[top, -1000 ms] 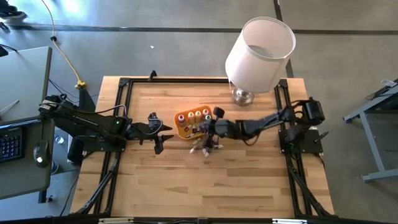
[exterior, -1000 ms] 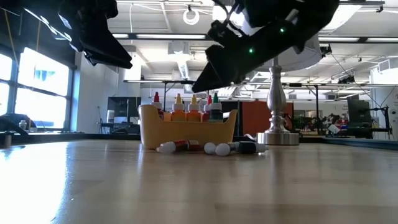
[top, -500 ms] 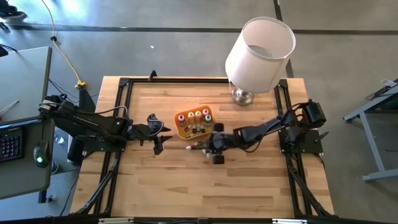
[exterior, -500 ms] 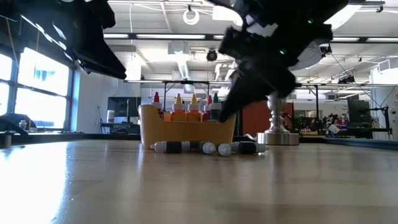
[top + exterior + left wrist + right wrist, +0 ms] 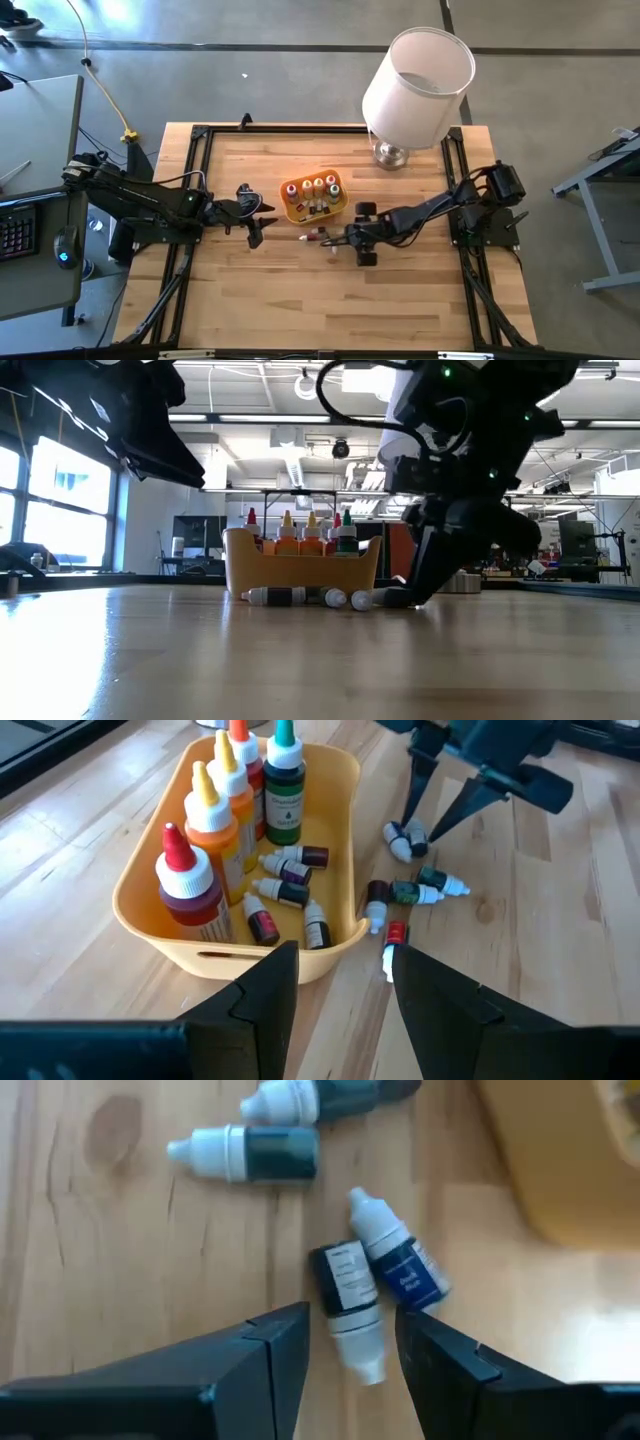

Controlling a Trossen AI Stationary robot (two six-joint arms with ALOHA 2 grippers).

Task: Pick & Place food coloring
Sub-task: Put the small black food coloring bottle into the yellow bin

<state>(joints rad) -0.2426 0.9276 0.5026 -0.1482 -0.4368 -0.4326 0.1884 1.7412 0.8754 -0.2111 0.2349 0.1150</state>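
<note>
An orange tray (image 5: 296, 211) stands mid-table. It holds several upright food coloring bottles (image 5: 215, 815) and small vials (image 5: 285, 890). More vials lie on the table by its near-right side (image 5: 410, 892), and they also show in the low view (image 5: 275, 597). My right gripper (image 5: 338, 240) is open and low over the table. Its fingers stand on either side of a white-capped dark vial (image 5: 350, 1305), with a blue vial (image 5: 402, 1262) beside it. My left gripper (image 5: 262, 214) is open and empty, left of the tray.
A table lamp with a white shade (image 5: 418, 75) stands at the far right on a metal base (image 5: 392, 154). A black frame (image 5: 205, 135) runs around the tabletop. Bare wood lies toward the near edge (image 5: 320, 300).
My right gripper has gone from above the tray's near-right edge toward the table's near edge and down to the tabletop, and now stands over the loose vials. The vials lying before the tray have shifted.
</note>
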